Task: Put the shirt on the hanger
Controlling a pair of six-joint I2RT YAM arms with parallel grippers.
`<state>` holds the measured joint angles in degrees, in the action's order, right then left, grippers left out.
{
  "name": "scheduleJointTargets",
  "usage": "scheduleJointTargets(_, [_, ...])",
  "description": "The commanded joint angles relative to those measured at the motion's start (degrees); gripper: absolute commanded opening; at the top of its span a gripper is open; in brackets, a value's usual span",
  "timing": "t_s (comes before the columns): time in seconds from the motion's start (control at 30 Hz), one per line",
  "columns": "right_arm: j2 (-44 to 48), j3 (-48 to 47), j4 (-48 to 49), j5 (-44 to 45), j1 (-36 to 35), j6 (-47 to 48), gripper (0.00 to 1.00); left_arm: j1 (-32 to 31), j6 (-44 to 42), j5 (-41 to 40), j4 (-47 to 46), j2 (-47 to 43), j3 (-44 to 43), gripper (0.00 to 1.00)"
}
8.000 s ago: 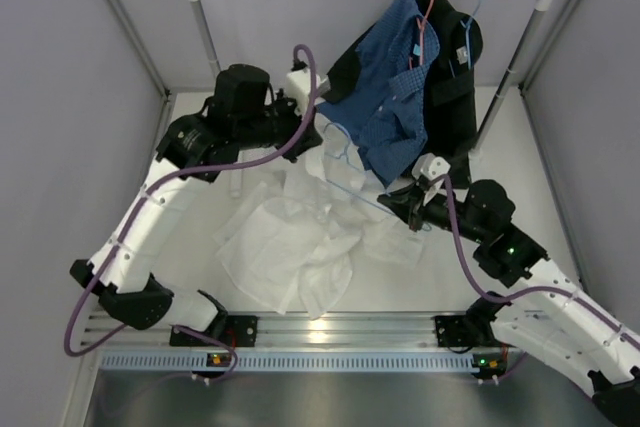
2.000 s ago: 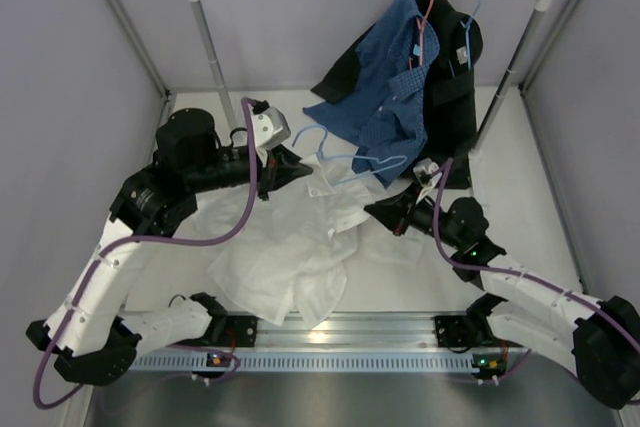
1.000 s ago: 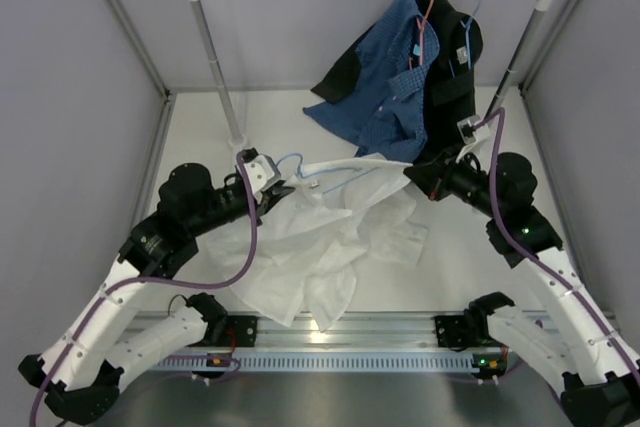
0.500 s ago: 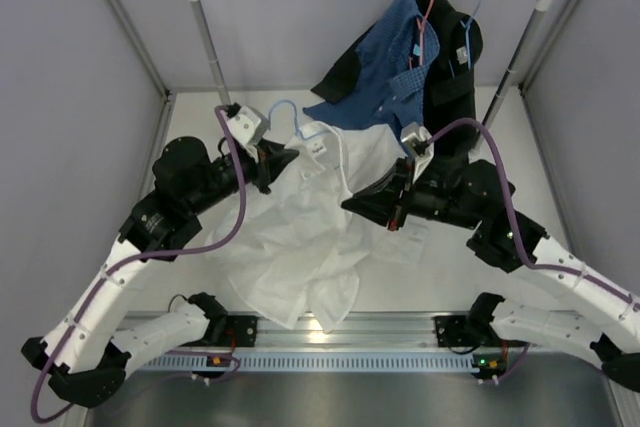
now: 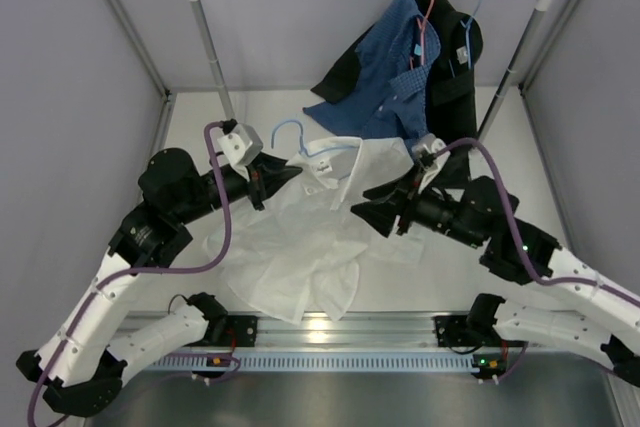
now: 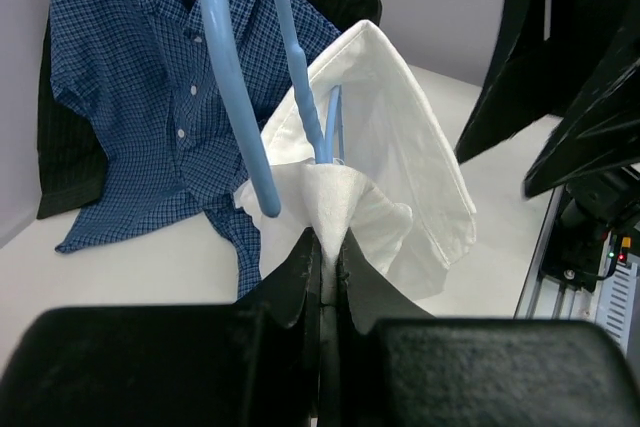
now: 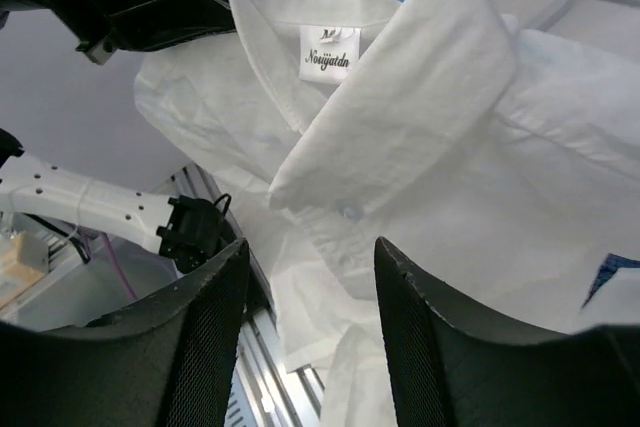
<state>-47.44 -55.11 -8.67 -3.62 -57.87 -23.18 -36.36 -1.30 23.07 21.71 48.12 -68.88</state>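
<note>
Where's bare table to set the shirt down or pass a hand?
Bare table behind the left hand, between rack post and blue shirt; a smaller patch between white shirt and front rail. The middle is crowded: hanger, right hand.

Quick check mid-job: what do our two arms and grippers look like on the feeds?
The left arm and right arm have white links, bulky black joints and a purple cable looped alongside each. A white camera block sits on each wrist. The left gripper and right gripper are black, with tapered fingers. A small green light glows on the front rail by the right arm's base.
</note>
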Motion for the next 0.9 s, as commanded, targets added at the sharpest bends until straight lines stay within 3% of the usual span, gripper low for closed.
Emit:
scheduleJointTargets(0.0, [9.7,-0.3,-9.4,2.6,0.3,5.5,0.52,0.2,-2.6,1.7,-1.1,-1.2,0.5,0.00])
scheduleJointTargets(0.07, [12.4,-1.0,-16.5,-2.6,0.7,9.3,0.56,0.1,-2.3,2.5,-1.1,-0.8,0.4,0.00])
scheduleJointTargets(0.2, [16.0,-4.5,-17.5,-3.5,0.7,11.9,0.66,0.2,-3.5,11.2,-1.3,0.7,0.6,0.00])
scheduleJointTargets(0.4, [-0.1,-19.9,-19.7,-15.7,0.7,22.5,0.68,0.2,-4.0,30.2,-2.2,5.0,0.2,0.00])
scheduleJointTargets(0.67, [-10.8,-23.5,-12.1,-23.3,0.7,26.8,0.61,0.2,-0.7,42.2,-7.5,6.8,0.0,0.00])
scheduleJointTargets(0.77, [-9.6,-20.2,-5.9,-24.9,0.7,25.5,0.53,0.1,-0.7,44.1,-7.5,7.8,-0.1,0.00])
scheduleJointTargets(0.87, [-8.2,-18.4,-1.1,-26.5,0.7,24.1,0.51,0.1,-1.1,45.4,-7.5,8.6,0.2,0.00])
